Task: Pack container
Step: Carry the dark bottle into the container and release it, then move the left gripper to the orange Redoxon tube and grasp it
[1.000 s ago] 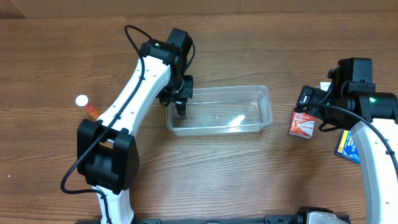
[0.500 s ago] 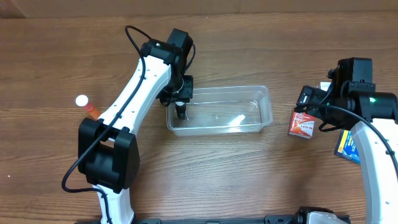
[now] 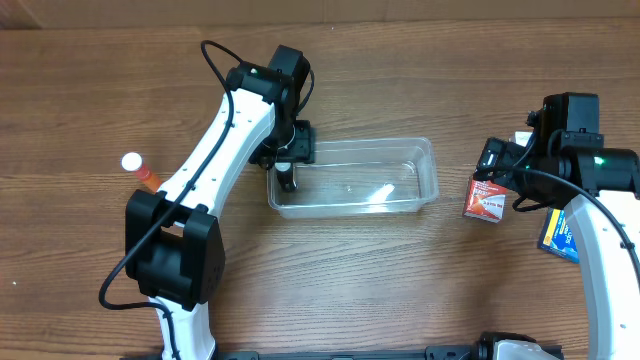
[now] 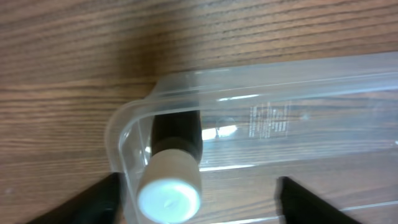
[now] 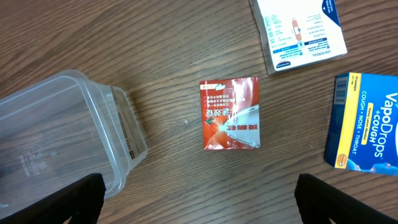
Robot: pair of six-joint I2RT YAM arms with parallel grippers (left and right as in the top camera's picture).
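From overhead, the container (image 3: pixel 352 178) lies lengthwise near the middle of the wooden table (image 3: pixel 400 280). The left arm reaches over its left end, and the left gripper (image 3: pixel 288 168) hangs just above a dark bottle (image 3: pixel 289 180) inside that end. An orange tube (image 3: pixel 141 172) with a white cap lies well to the left. The right gripper (image 3: pixel 493 168) sits to the right of the container, above a red box (image 3: pixel 485 199). A blue box (image 3: pixel 557 233) shows partly under the right arm.

In the left wrist view, the dark bottle (image 4: pixel 177 134) with its white cap (image 4: pixel 169 194) stands in the rounded corner of the container (image 4: pixel 292 81), against the wall. The left gripper (image 4: pixel 200 182) is spread wide, one finger on each side of the bottle and clear of it, gripping nothing.

In the right wrist view, the right gripper (image 5: pixel 199 186) is also spread wide, with only bare table between its fingers (image 5: pixel 74 199). The red box (image 5: pixel 229 114) lies flat ahead of it. A white box (image 5: pixel 297 31) lies beyond the red box, and the blue box (image 5: pixel 367 121) lies to one side. The end of the container (image 5: pixel 62 130) fills the other side, apart from the red box.
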